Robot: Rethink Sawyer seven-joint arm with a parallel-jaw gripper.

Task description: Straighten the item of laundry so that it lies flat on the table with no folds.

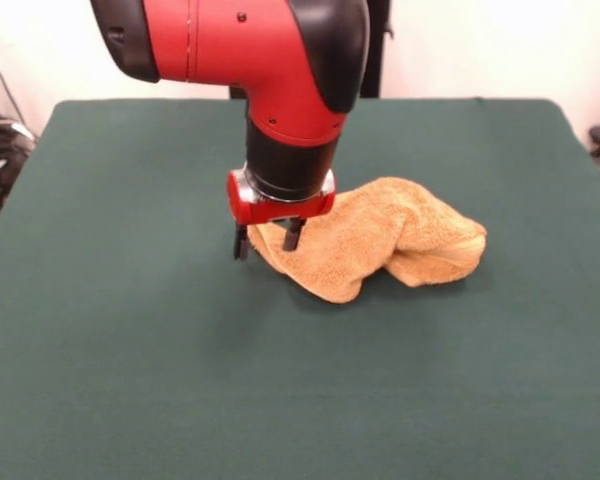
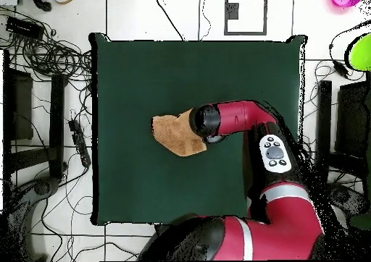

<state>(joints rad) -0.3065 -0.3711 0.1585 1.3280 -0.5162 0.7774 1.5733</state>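
Towel: your towel [image 1: 380, 238] is lying bunched and folded near mid-desk [image 1: 130, 350], right of the arm in the front view.
Fingers: your gripper [image 1: 268, 239] fingers are standing apart, straddling the towel's left edge in that view, likely preparing to pinch it.

wall [image 1: 480, 50]: pale | floor [image 2: 145, 17]: white tiles | cables [image 2: 51, 53]: tangled, floor

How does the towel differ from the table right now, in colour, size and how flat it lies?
Colour: the towel is golden-orange; the table is dark green.
Size: the towel covers only a small patch near the middle; the table is far larger.
Flatness: the towel is bunched into a folded heap with raised humps; the table lies flat and smooth.
Contact: the claw stands open at one end of the towel.
Shared: both look like soft cloth.
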